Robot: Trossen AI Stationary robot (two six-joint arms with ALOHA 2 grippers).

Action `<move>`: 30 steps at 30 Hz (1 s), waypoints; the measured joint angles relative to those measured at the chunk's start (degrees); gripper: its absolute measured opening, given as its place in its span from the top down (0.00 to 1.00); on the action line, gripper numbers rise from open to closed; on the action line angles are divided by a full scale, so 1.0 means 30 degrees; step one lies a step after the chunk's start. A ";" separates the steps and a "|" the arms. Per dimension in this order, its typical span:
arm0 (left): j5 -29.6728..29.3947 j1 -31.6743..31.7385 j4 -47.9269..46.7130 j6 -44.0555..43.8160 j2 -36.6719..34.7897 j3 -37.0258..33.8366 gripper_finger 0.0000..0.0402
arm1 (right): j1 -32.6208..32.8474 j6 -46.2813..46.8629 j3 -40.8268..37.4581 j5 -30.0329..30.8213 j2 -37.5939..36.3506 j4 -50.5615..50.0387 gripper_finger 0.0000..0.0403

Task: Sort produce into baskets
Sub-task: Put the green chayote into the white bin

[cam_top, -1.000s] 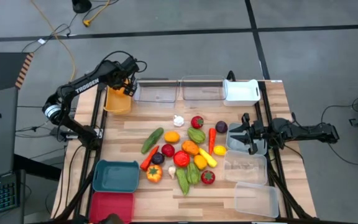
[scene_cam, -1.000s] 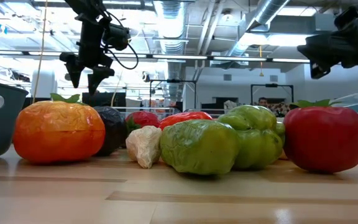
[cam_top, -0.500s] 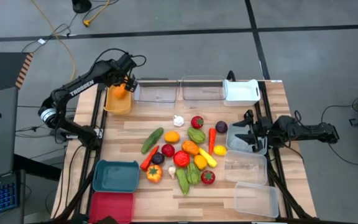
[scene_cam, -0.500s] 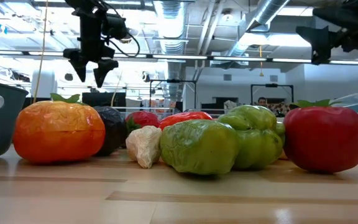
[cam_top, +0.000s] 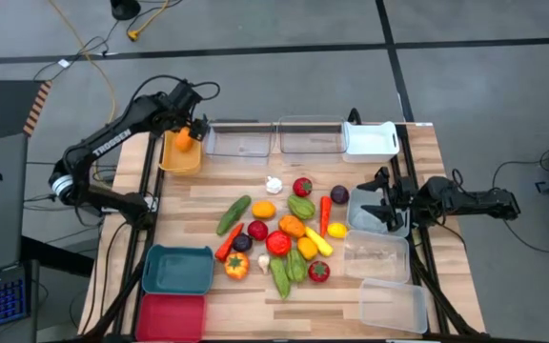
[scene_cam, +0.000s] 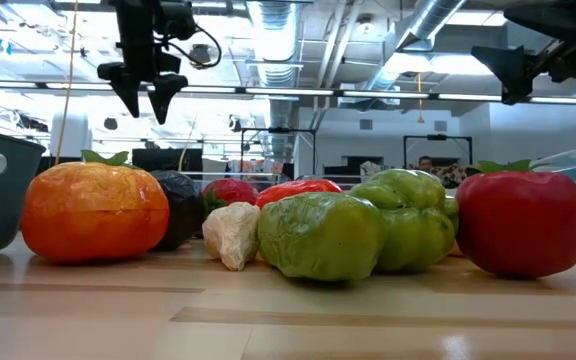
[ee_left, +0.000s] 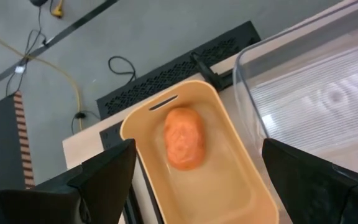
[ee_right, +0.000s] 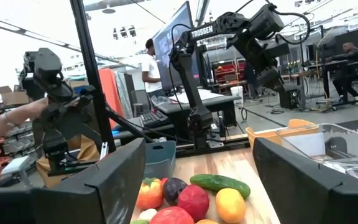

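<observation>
From above, nine baskets are counted round the table: one orange-yellow basket containing one orange piece, three along the far edge, three at the right, and teal and red at the near left. About twenty pieces of produce are heaped centrally. At table level, the left gripper is shown spread wide and empty. The right gripper, likewise wide and empty, is seen over the right bins.

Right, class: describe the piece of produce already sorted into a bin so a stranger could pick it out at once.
Look along the table's far edge to the orange-yellow bin at its left end, beside the clear bins. Inside lies one orange fruit, the only piece sitting in any bin; the rest are piled mid-table.
</observation>
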 joint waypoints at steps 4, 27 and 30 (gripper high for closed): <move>-0.0012 -0.0353 0.0003 0.0000 -0.0012 0.0000 0.16 | 0.0007 -0.0004 0.0000 0.0000 0.0000 -0.0004 0.19; -0.0010 -0.2969 0.0274 -0.0156 -0.0006 0.0000 0.16 | 0.0007 0.1748 0.0036 -0.0095 0.0000 -0.0082 0.04; 0.0319 -0.3641 0.0956 0.0065 -0.0004 0.0000 0.16 | 0.0007 0.2563 0.0036 -0.0092 0.0000 0.0185 0.06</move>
